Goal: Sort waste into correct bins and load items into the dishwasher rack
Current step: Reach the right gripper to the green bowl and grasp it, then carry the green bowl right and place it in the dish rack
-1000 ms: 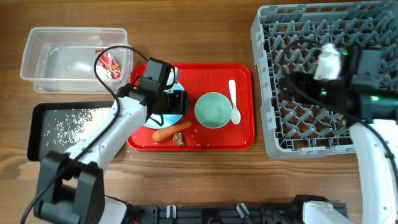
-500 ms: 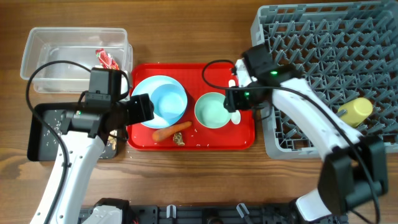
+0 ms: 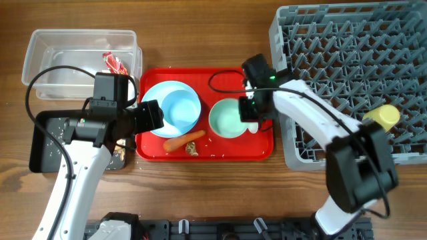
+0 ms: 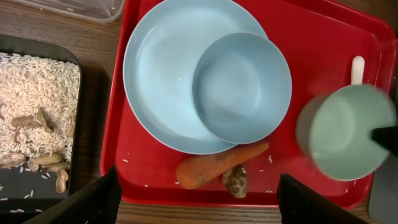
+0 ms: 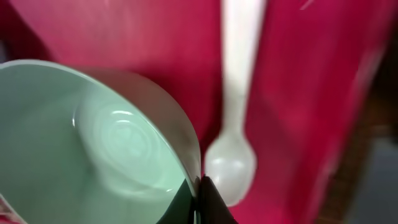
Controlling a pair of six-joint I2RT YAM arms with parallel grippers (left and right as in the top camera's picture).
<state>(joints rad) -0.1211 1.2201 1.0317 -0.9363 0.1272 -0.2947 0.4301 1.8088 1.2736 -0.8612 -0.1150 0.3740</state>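
My right gripper (image 3: 250, 109) is shut on the right rim of the mint green bowl (image 3: 227, 118) on the red tray (image 3: 227, 79); the wrist view shows both jaws pinched on that rim (image 5: 200, 198), next to the white spoon (image 5: 239, 118). My left gripper (image 3: 148, 115) stands open above the tray's left edge, nothing between its fingers (image 4: 93, 199). Ahead of it lie the light blue plate (image 4: 158, 81) with the small blue bowl (image 4: 241, 87) on it, the orange carrot (image 4: 214, 168) and a brown scrap (image 4: 235, 182). A yellow cup (image 3: 380, 119) lies in the grey dishwasher rack (image 3: 333, 60).
The clear tub (image 3: 67, 60) at the back left holds a red wrapper (image 3: 116, 65). The black tray (image 3: 41, 148) under my left arm holds rice and brown scraps (image 4: 34, 106). Rice grains are scattered on the red tray's front.
The right arm came from the rack to the tray and shut on the mint bowl's rim; the yellow cup now lies in the rack. The left gripper drew back left off the plate.
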